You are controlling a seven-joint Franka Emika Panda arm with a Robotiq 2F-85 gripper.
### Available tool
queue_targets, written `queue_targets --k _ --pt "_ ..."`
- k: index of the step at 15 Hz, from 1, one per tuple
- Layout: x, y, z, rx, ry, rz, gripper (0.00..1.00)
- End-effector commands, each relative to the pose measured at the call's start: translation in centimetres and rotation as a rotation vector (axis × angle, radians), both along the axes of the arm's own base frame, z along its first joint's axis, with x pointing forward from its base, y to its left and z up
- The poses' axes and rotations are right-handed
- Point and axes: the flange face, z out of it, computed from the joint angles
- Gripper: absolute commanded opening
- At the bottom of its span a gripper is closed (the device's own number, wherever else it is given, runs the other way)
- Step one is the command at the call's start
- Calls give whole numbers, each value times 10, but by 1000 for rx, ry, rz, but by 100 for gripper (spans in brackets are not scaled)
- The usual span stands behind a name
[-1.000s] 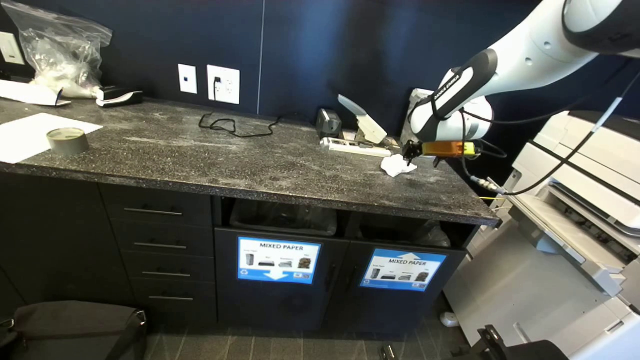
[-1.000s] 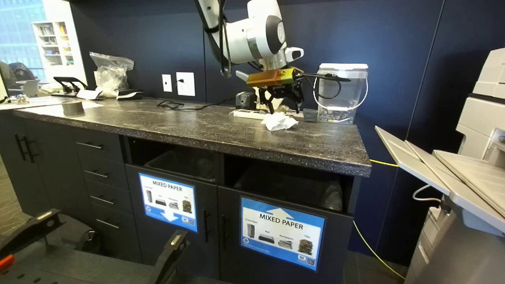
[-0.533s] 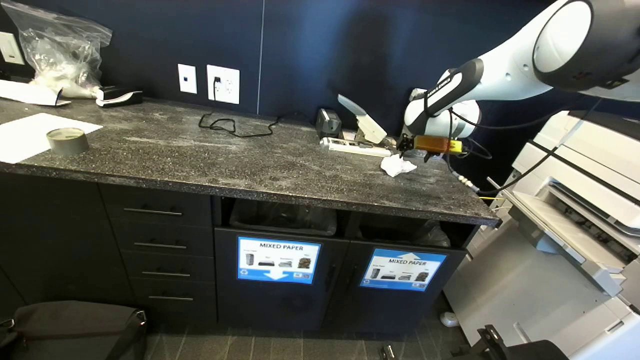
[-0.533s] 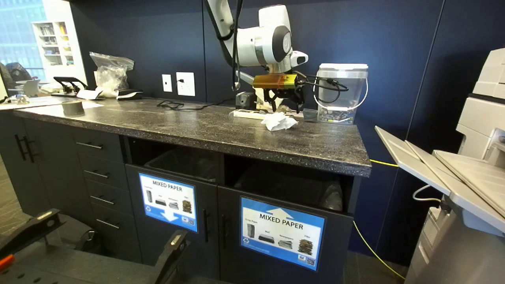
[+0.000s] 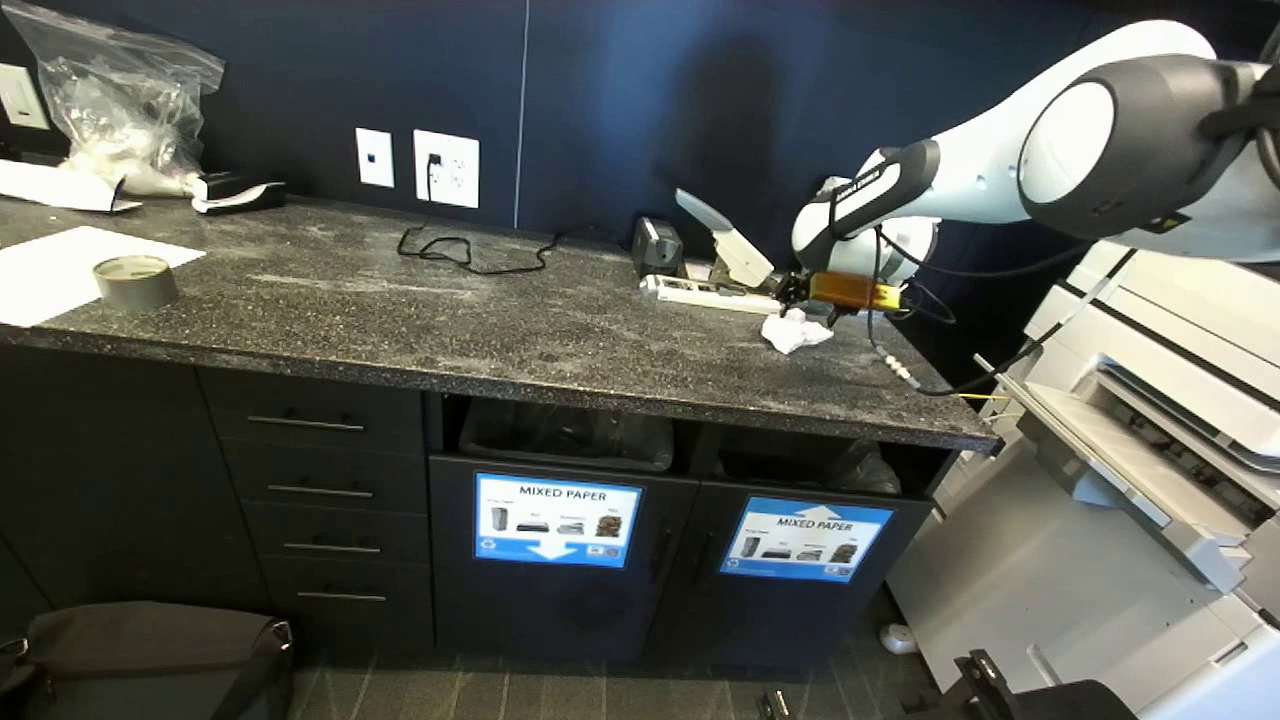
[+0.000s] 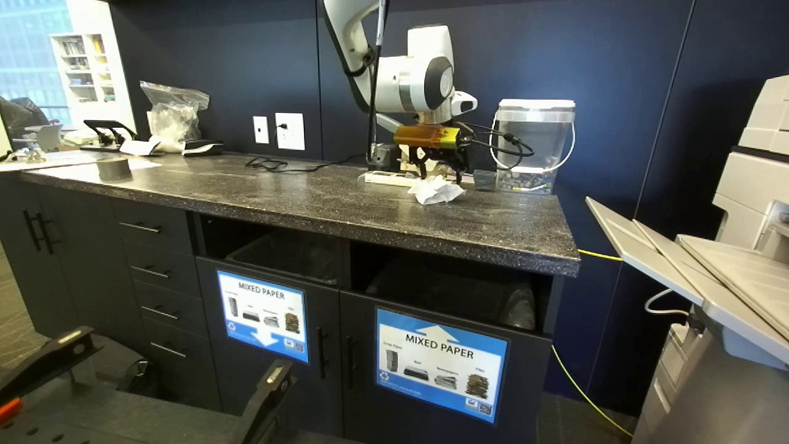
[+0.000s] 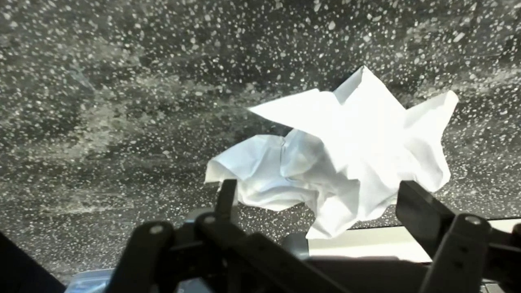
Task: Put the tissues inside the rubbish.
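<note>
Crumpled white tissue [image 7: 350, 150] lies in a heap on the dark speckled counter, near its right end in both exterior views [image 5: 795, 332] [image 6: 436, 190]. Whether it is one piece or more I cannot tell. My gripper [image 7: 317, 193] is open, pointing down just above the counter at the heap's back side. In the wrist view its fingertips stand wide apart, overlapping the heap's lower edge; contact cannot be made out. The rubbish is two bins in the cabinet openings below the counter, one left [image 5: 570, 435], one right [image 6: 456, 296]. Their insides are dark.
Close behind the tissue lies a pale desk tool with a raised arm [image 5: 735, 250], beside a black box [image 6: 383, 157]. A lidded clear bucket [image 6: 535, 142] stands at the back right. Tape [image 5: 135, 282] and a paper sheet [image 5: 50, 265] lie far left. A printer [image 5: 1150, 400] flanks the counter.
The gripper has come lower, and drifted left in an exterior view, to just above the tissue. The tissue lies where it was, and the jaws have stayed apart.
</note>
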Motion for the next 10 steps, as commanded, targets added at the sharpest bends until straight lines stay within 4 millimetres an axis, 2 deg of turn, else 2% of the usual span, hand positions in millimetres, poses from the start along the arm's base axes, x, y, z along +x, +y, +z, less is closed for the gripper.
queue_targets --k 1,10 --pt "17 0 -8 15 -4 23 100" --pt "27 0 -28 -4 19 43 100"
